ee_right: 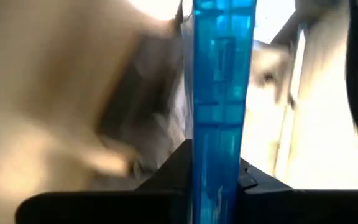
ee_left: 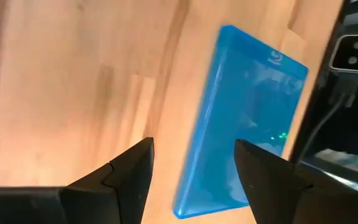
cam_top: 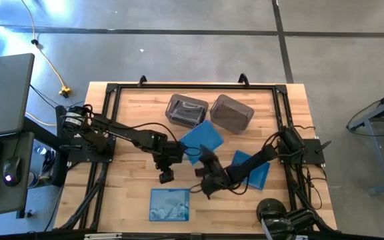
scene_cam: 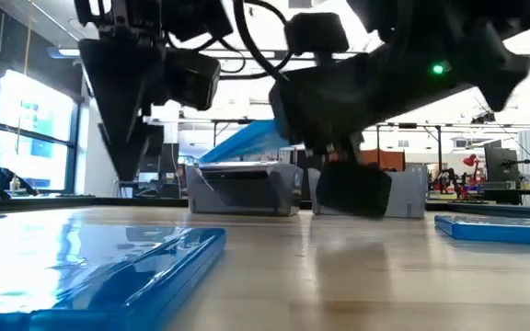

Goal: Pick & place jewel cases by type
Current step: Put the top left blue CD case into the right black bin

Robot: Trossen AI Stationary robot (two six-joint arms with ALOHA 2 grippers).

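Blue jewel case (ee_right: 219, 93) clenched edge-on in right gripper (ee_right: 216, 171), held just in front of the bins; left gripper (ee_left: 194, 174) released, idle near cloud-patterned case (ee_left: 247, 118).

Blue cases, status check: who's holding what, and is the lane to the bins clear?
Right claw shut on flat blue plastic case, lifted near translucent grey bins. Left claw open, empty, above cloud-patterned blue case. Left arm crowds the lane.

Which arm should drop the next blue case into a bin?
Right. Its hand is already shut on a blue case, raised beside the bins. The left hand is open and empty over the table.
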